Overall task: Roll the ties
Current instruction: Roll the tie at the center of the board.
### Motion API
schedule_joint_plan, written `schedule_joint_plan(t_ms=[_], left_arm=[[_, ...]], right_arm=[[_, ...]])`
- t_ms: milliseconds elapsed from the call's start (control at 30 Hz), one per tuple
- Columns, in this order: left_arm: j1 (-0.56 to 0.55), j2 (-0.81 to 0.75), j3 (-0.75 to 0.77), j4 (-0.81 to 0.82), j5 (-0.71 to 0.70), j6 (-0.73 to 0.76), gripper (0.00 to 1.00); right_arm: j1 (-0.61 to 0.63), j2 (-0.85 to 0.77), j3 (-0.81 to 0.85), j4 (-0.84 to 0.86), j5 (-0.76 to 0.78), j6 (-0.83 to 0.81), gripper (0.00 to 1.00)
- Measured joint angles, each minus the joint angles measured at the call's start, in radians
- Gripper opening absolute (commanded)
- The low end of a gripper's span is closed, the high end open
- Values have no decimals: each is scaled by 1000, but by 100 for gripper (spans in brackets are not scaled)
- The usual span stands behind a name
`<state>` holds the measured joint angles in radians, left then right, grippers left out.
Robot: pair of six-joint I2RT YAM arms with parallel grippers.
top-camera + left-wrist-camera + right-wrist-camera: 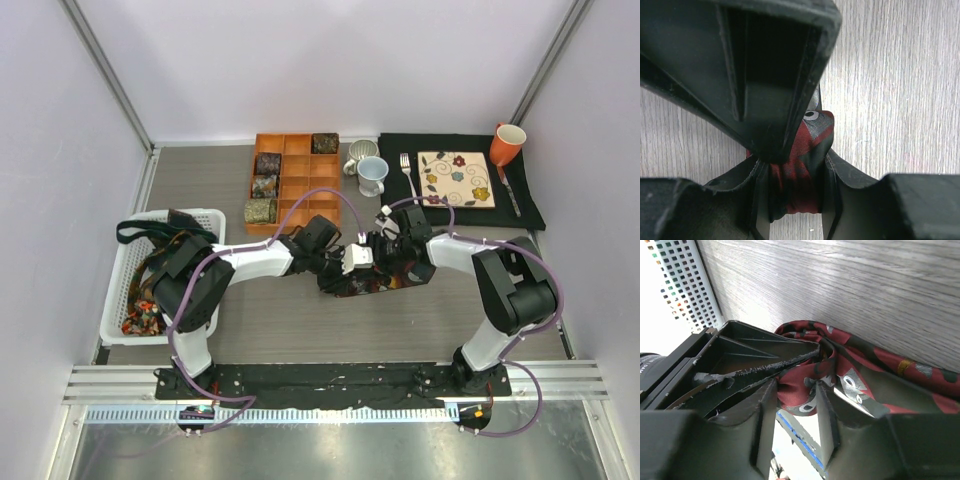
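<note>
Clamping a fold of the maroon tie (805, 150), the left gripper (774, 159) has its fingers closed on the cloth at the centre of the left wrist view. There the red-and-grey print is bunched into a narrow band running from lower centre up toward the middle of the frame.

The right wrist view shows what that one hides: a rolled end (the coil's turns are plain at centre frame), with the flat length trailing off to the right edge. The right gripper (805, 371) straddles that roll with cloth between its fingers, but whether they press it I cannot tell.

From above, the tie lies on the wooden table (300, 330) mid-frame, its long axis roughly left to right, mostly covered by the two wrists meeting over it. At the left edge sits a white basket (205, 215) of loose ties (150, 300). Farther up, an orange tray (298, 175) holds four rolled ties (268, 163) in its compartments. To its right stand two pale mugs (371, 176), then a black placemat (525, 212) bearing a fork (407, 172), a patterned square plate (455, 180), a knife (511, 195) and an orange mug (507, 145).
</note>
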<state>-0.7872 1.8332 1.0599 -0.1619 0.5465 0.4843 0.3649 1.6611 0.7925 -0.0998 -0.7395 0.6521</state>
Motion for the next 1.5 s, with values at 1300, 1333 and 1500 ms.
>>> schedule_joint_plan(t_ms=[1300, 1333, 1500], left_arm=[[16, 17, -47, 203, 44, -242, 29], [9, 11, -48, 195, 33, -214, 27], [-17, -14, -51, 144, -32, -110, 27]], right_arm=[[4, 18, 29, -125, 197, -148, 31], [1, 12, 31, -136, 199, -146, 32], [-8, -61, 32, -190, 188, -112, 42]])
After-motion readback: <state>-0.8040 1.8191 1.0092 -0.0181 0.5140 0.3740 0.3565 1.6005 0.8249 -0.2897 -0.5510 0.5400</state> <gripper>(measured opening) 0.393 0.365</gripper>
